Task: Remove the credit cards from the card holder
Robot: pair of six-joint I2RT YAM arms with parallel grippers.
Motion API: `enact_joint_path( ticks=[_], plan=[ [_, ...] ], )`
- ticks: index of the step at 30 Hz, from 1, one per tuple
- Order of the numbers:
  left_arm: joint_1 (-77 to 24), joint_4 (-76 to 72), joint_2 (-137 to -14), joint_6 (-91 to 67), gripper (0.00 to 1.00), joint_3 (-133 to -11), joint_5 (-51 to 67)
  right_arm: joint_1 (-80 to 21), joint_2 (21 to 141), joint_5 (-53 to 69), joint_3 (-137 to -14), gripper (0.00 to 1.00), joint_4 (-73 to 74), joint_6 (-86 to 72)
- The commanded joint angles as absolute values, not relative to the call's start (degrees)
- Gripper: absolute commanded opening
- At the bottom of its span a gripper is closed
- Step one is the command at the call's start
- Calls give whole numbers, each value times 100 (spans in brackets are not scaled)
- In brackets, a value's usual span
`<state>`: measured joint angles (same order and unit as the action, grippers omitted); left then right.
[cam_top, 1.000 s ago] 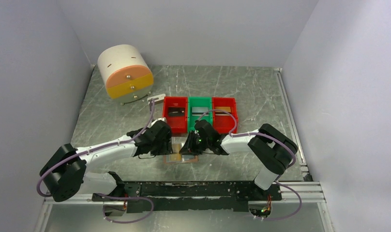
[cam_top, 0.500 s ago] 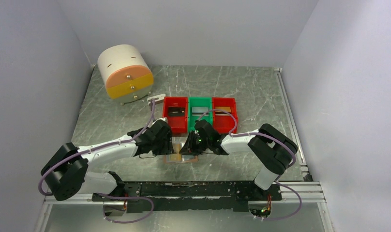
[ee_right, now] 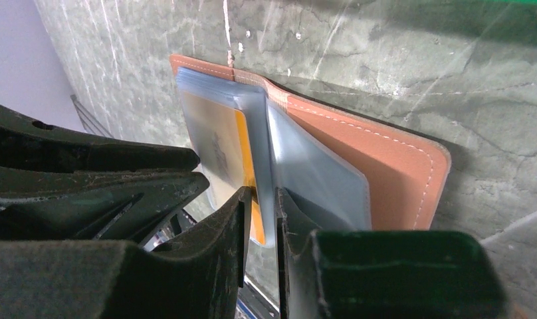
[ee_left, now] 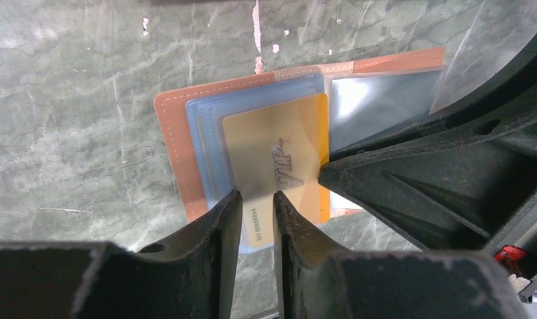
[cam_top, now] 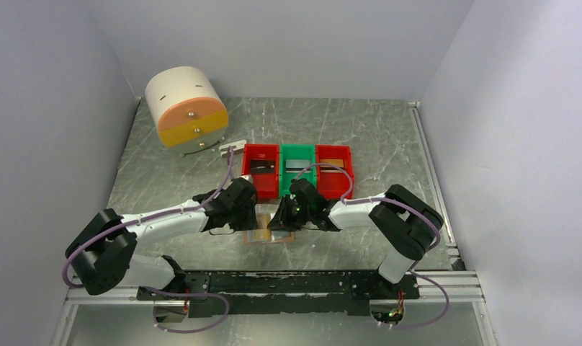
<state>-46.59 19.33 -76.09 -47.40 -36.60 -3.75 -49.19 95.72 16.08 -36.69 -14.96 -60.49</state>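
Four credit cards (ee_left: 279,159), three bins (cam_top: 262,147) (two red), one card holder (ee_left: 169,143).

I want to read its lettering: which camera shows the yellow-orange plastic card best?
Left wrist: the yellow-orange plastic card lies face-on, lettering visible. Right wrist shows it steeply slanted, partly inside a clear pocket; top external shows only a tiny patch.

Open holder (ee_left: 179,143) flat on the table (ee_left: 66,100), between two sets of fingers.
The card (ee_left: 279,156) sat in a holder pocket, just ahead of the left gripper (ee_left: 258,203) tips. The right gripper (ee_right: 260,199) lay to their right, touching the card's edge, with a leaf of the holder between its own fingers. Three bins (cam_top: 298,147) stood side by side beyond both grippers.
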Motion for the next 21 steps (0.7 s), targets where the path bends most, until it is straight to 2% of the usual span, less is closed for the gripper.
enact_joint_path(
  ticks=[1,5,13,21],
  plan=[
    [-4623,1885,-7552,-4809,34,-3662,-321,-4917,9589,1568,-3670,24,-1501,-6101],
    [-4627,1842,-7505,-4706,37,-3630,-265,-4917,9563,1538,-3689,25,-1440,-6062],
    [-4624,1664,-7883,-4691,24,-3527,8,-4920,9567,1732,-3649,24,-1778,-6093],
    [-4625,2082,-7727,-4748,23,-3478,-440,-4907,9513,1426,-3723,10,-1309,-6062]
  ],
)
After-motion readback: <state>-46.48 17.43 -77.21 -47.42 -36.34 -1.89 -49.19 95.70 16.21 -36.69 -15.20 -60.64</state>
